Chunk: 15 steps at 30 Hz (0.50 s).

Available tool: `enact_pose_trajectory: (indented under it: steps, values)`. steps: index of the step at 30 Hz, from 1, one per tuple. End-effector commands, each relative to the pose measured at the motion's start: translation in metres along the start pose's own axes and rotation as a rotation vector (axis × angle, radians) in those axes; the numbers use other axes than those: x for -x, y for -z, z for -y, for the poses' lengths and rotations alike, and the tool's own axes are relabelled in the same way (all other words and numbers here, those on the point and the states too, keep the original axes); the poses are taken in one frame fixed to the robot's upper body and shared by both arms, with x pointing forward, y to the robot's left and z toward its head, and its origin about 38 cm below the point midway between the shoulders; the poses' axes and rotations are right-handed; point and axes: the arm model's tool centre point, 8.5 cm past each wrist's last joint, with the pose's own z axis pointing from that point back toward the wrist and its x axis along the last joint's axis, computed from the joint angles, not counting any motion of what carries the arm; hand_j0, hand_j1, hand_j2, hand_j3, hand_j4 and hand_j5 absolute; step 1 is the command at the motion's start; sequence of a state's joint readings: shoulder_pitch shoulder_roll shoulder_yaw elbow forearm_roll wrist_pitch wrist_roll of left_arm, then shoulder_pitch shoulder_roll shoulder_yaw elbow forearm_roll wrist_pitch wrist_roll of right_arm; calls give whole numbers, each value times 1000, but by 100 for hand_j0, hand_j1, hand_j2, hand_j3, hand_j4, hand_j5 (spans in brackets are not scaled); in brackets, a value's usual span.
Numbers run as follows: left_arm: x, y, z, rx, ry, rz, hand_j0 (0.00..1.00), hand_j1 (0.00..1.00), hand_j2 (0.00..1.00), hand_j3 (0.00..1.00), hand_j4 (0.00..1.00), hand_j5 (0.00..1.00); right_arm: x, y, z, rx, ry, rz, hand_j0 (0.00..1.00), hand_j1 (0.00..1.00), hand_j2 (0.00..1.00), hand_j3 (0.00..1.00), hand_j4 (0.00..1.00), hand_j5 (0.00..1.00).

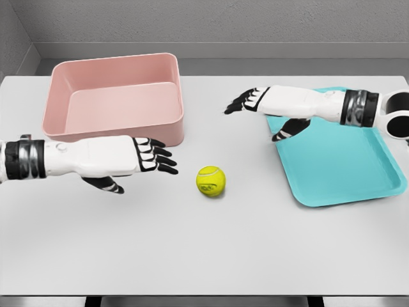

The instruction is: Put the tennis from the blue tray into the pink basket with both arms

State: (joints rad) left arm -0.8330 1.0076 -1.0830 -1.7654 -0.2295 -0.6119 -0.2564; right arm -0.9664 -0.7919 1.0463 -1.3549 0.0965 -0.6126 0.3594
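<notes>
The fuzzy yellow-green tennis ball (210, 181) is lying on the pale grey surface (204, 249), just right of the left robot hand (142, 157), whose fingers are spreading empty; the right robot hand (255, 102), likewise spread, is hovering beyond the ball.

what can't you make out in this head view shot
- Near inner wall of the pink basket: hidden behind its own front wall.
- Part of the blue tray: covered by the right arm and right hand.
- Left hand palm side: faces down, unseen.
- Both arms: cut off by the picture's side edges.
- Underside of the tennis ball: faces the table.
</notes>
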Motion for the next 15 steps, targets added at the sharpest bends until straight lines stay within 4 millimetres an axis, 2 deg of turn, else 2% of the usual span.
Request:
enact_pose_trajectory:
  steps: [1,4,6,10,11,12,13,15]
  values:
    - [-10,31,-3,3,-10,79,100,100,100,100,100,100,16,-22,8,51,6,-67,100,100,100,100,100,100]
    - [-17,53,-11,60,24,136,100,100,100,100,100,100,28,-29,10,105,20,-108,100,100,100,100,100,100]
    - [-27,75,-10,108,39,195,100,100,100,100,100,100,37,-36,14,148,23,-140,100,100,100,100,100,100]
    - [-37,96,-32,65,64,257,100,100,100,100,100,100,39,-44,22,201,26,-154,100,100,100,100,100,100]
    - [-36,96,-39,52,70,257,100,100,100,100,100,100,40,-46,22,199,26,-157,100,100,100,100,100,100]
    - [-36,101,-41,38,65,267,100,100,100,100,100,100,43,-55,17,188,30,-178,100,100,100,100,100,100]
    - [-33,101,-41,41,63,258,100,100,100,100,100,100,46,-64,16,182,27,-197,100,100,100,100,100,100]
    - [-24,108,-40,33,44,239,100,100,100,100,100,100,46,-67,13,163,28,-203,100,100,100,100,100,100]
